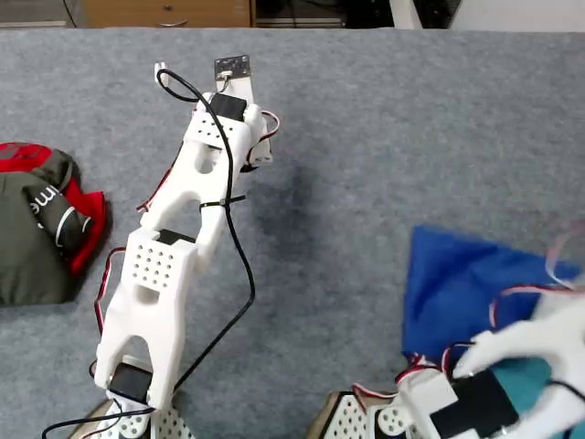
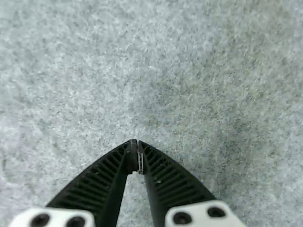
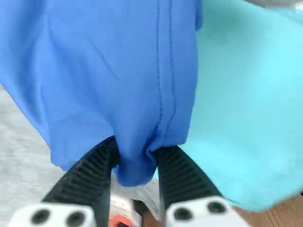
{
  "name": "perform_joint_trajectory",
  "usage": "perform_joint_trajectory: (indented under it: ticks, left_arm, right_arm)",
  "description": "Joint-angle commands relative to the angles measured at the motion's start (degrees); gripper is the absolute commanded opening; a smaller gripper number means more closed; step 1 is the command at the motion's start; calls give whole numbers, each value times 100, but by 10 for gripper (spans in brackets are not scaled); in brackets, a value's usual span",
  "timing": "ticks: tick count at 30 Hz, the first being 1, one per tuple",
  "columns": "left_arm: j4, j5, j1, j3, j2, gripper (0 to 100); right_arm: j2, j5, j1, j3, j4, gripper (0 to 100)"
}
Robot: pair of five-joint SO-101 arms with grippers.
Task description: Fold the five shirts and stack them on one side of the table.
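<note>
At the near edge of the table, the right gripper [image 3: 135, 153] pinches a bunched fold of the blue shirt [image 3: 104, 71], with the cloth squeezed between its two black ribbed fingers [image 3: 94, 170]. The blue shirt lies partly over a turquoise shirt [image 3: 246, 118], and both sit at the table's near right side (a strip of bare wooden table edge [image 3: 284, 213] shows just beyond the turquoise hem). From above, the blue cloth spreads out from the right arm [image 1: 475, 393] onto the grey felt cover [image 1: 366, 137].

Farther in, the left arm [image 1: 174, 247] stretches across the middle of the felt. The left gripper [image 2: 137, 156] hangs over bare felt, its jaws pressed together at the tips and holding nothing.

At the left edge, well apart from both arms, is a pile with a dark olive shirt [image 1: 32, 238] on top and a red shirt [image 1: 87, 229] showing around it. A wooden cabinet [image 1: 164, 11] stands past the far edge.
</note>
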Motion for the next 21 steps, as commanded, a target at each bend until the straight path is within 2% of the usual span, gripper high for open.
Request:
perform_joint_trajectory:
  ticks: [1, 5, 9, 16, 21]
  left_arm:
    - [-70, -53, -26, -35, -31, 19]
    - [-202, -53, -26, 62, -31, 19]
    - [-378, -53, -26, 281, -31, 19]
    - [-325, -35, -70, 290, -66, 19]
    - [220, -62, -237, -44, -92, 19]
  right_arm:
    - [-321, 703, 1138, -207, -44, 5]
    - [-286, 1055, 2158, -655, -396, 5]
    - [-286, 1389, 2712, -796, -677, 5]
    - [-286, 1415, 2879, -787, -976, 8]
    - [-277, 1415, 2844, -787, -985, 11]
